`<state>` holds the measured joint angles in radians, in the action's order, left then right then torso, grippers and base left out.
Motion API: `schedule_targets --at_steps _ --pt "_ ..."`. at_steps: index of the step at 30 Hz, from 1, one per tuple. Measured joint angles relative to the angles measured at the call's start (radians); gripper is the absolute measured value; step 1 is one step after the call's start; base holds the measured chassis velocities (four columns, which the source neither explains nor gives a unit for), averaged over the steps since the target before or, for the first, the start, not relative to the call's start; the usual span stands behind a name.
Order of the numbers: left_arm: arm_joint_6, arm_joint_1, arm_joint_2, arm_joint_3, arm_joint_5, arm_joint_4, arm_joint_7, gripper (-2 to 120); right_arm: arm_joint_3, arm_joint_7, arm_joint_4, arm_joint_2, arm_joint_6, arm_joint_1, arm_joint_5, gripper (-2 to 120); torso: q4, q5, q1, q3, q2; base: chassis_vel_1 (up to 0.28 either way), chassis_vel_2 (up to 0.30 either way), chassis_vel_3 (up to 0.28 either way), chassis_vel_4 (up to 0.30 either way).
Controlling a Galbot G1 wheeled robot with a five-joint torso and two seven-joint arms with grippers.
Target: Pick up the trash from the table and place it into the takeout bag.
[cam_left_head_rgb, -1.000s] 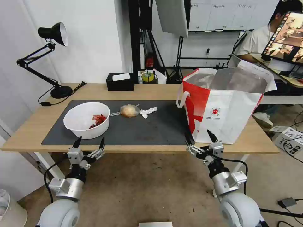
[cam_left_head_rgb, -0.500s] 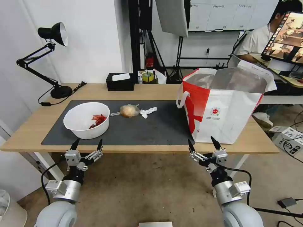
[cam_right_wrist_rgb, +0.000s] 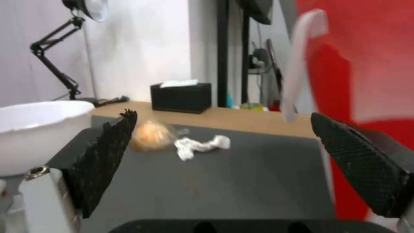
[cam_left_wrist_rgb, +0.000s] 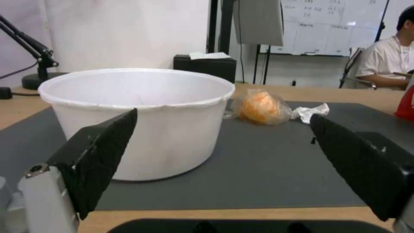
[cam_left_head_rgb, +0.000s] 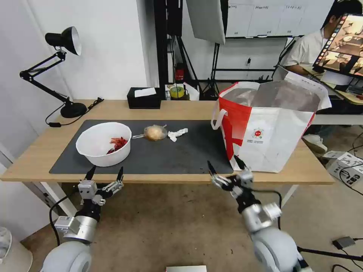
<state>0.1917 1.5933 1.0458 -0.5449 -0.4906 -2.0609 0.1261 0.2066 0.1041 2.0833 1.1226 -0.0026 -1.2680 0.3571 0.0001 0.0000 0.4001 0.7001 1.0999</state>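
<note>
Right gripper [cam_left_head_rgb: 226,168] splayed at table [cam_left_head_rgb: 189,109] edge

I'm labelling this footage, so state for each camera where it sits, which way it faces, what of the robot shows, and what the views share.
Head view: on the robot's head, looking forward and down over the table; both arms show, left hand and right hand at the near edge, open.
Left wrist view: low at the near edge, facing the white bowl; its black fingers frame it.
Right wrist view: low, facing across the mat toward the crumpled tissue, the takeout bag beside.
Shared: bowl, bagged bun, tissue, black tissue box.
</note>
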Motion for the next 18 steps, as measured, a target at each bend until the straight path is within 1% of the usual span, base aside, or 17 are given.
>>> schedule_targets --at_steps 3,5,7,8,9,11,12,14,15,18 --pt "-0.002 -0.002 0.001 0.000 -0.002 0.000 0.000 100 -0.067 0.019 -0.051 -0.019 -0.043 0.123 0.034 100 -0.0001 0.0000 0.000 0.000 0.000 0.000 0.000 0.000 0.000" --pt "-0.002 -0.002 0.001 0.000 -0.002 0.000 0.000 100 -0.081 0.022 -0.063 -0.022 -0.050 0.146 0.040 100 0.0000 0.0000 0.000 0.000 0.000 0.000 0.000 0.000 0.000" --pt "-0.003 -0.002 -0.002 0.000 -0.003 0.002 0.000 100 -0.152 0.058 -0.121 -0.028 -0.090 0.253 0.060 100 -0.0001 -0.0001 0.000 0.000 0.000 0.000 0.000 0.000 0.000" --pt "-0.003 -0.002 -0.002 0.000 -0.003 0.002 0.000 100 -0.152 0.058 -0.121 -0.028 -0.090 0.253 0.060 100 -0.0001 -0.0001 0.000 0.000 0.000 0.000 0.000 0.000 0.000" --pt "-0.003 -0.003 -0.004 0.000 -0.004 0.003 0.000 100 -0.175 0.067 -0.140 -0.028 -0.101 0.284 0.066 100 0.0000 0.0001 0.000 0.000 0.000 0.000 0.000 0.000 0.000" --pt "-0.003 -0.005 -0.009 -0.001 -0.008 0.007 0.000 100 -0.238 0.097 -0.198 -0.024 -0.125 0.369 0.082 100 -0.0001 -0.0001 0.000 0.000 0.000 0.000 0.000 0.000 0.000" --pt "-0.003 -0.005 -0.009 -0.001 -0.008 0.007 0.000 100 -0.238 0.097 -0.198 -0.024 -0.125 0.369 0.082 100 -0.0001 -0.0001 0.000 0.000 0.000 0.000 0.000 0.000 0.000" --pt "-0.003 -0.008 -0.011 0.001 -0.009 0.009 0.000 100 -0.300 0.127 -0.267 -0.011 -0.155 0.461 0.121 100 -0.0001 0.0000 0.000 0.000 0.000 0.000 0.000 0.000 0.000" --pt "-0.003 -0.008 -0.011 0.001 -0.009 0.009 0.000 100 -0.300 0.127 -0.267 -0.011 -0.155 0.461 0.121 100 -0.0001 0.0000 0.000 0.000 0.000 0.000 0.000 0.000 0.000" --pt "-0.004 -0.010 -0.008 0.007 -0.010 0.012 0.001 100 -0.368 0.159 -0.363 0.014 -0.198 0.593 0.187 100 0.0000 0.0001 0.000 0.000 0.000 0.000 0.000 0.000 0.000"
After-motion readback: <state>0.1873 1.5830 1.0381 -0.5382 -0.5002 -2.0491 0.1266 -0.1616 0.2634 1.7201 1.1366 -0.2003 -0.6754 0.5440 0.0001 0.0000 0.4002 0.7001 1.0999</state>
